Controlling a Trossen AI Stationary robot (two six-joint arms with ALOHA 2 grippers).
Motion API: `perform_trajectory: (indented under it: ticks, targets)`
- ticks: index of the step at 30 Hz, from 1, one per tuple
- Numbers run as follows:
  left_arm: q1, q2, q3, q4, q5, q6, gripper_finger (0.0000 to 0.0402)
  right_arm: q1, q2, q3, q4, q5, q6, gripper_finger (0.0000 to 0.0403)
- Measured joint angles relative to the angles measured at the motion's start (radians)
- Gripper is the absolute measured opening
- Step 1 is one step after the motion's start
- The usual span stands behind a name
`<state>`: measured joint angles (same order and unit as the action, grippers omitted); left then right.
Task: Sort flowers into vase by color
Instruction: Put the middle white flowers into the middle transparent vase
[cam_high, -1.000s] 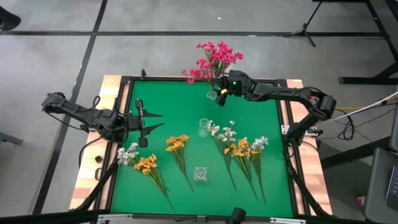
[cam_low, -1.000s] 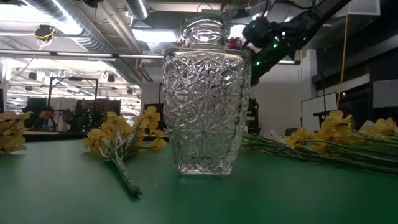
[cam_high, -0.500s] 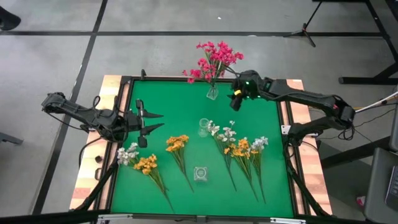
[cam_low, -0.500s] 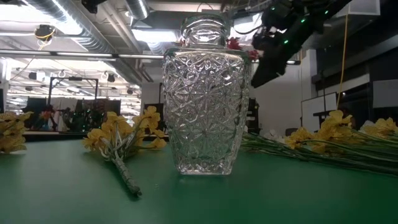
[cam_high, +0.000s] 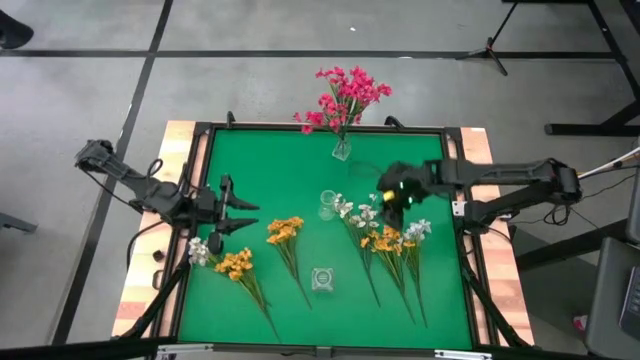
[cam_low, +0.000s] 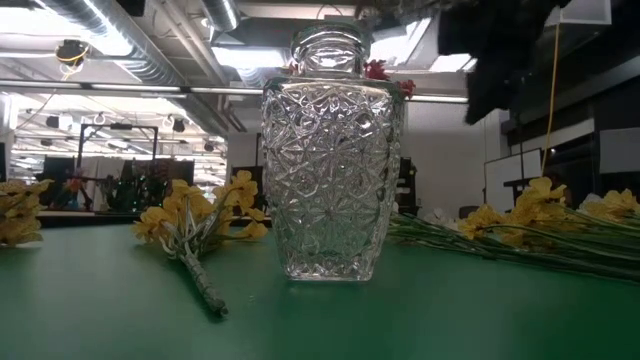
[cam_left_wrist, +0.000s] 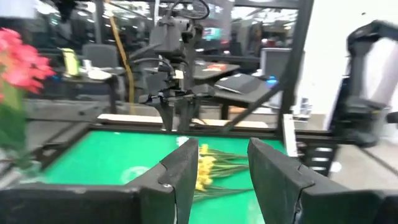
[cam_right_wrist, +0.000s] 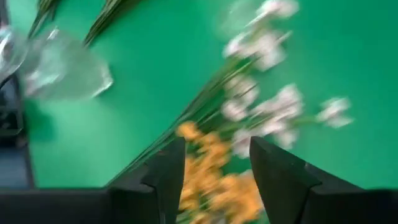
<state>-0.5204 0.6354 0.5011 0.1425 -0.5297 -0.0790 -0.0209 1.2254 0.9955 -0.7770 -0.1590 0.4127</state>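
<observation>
Magenta-pink flowers (cam_high: 345, 95) stand in a small glass vase (cam_high: 342, 150) at the far edge. A second glass vase (cam_high: 328, 205) stands mid-table and a third (cam_high: 322, 279) nearer; the third fills the low view (cam_low: 330, 150). White and yellow sprigs lie on the green mat at the right (cam_high: 392, 238), a yellow sprig (cam_high: 285, 232) in the middle, and white and yellow ones (cam_high: 218, 256) at the left. My right gripper (cam_high: 385, 203) is open and empty above the right pile, over its blossoms (cam_right_wrist: 249, 118). My left gripper (cam_high: 250, 214) is open and empty at the left, above the mat.
A raised black frame and wooden border (cam_high: 190, 180) run round the green mat. The mid-table vase shows faintly at the top edge of my right gripper's wrist view (cam_right_wrist: 62, 68). Bare mat lies between the far vase and the mid-table vase.
My right gripper has left the vase of pink flowers at the far edge and swung toward the near edge, over the right pile of white and yellow sprigs. The pink flowers stay in their vase. My left gripper has shifted slightly toward the near edge.
</observation>
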Motion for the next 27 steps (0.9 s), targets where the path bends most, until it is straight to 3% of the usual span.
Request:
perform_trajectory:
  ticks: [6,12,16,19,27]
  targets:
    - [-0.071,0.0,0.0,0.0,0.0,-0.064,0.0137,0.286,0.002,0.0,-0.02,0.158,0.304,0.0179]
    - [-0.108,0.0,0.0,-0.024,-0.007,-0.103,0.0137,0.51,0.007,0.0,0.018,0.433,0.611,0.0179]
    - [-0.118,0.0,0.0,-0.077,-0.012,-0.149,0.0137,0.611,0.053,0.0,0.095,0.617,0.684,0.0179]
    - [-0.118,0.0,0.0,-0.109,-0.013,-0.182,0.0137,0.626,0.119,0.0,0.145,0.634,0.683,0.0179]
    - [-0.118,0.0,0.0,-0.139,-0.013,-0.229,0.0137,0.617,0.283,0.0,0.207,0.557,0.71,0.0179]
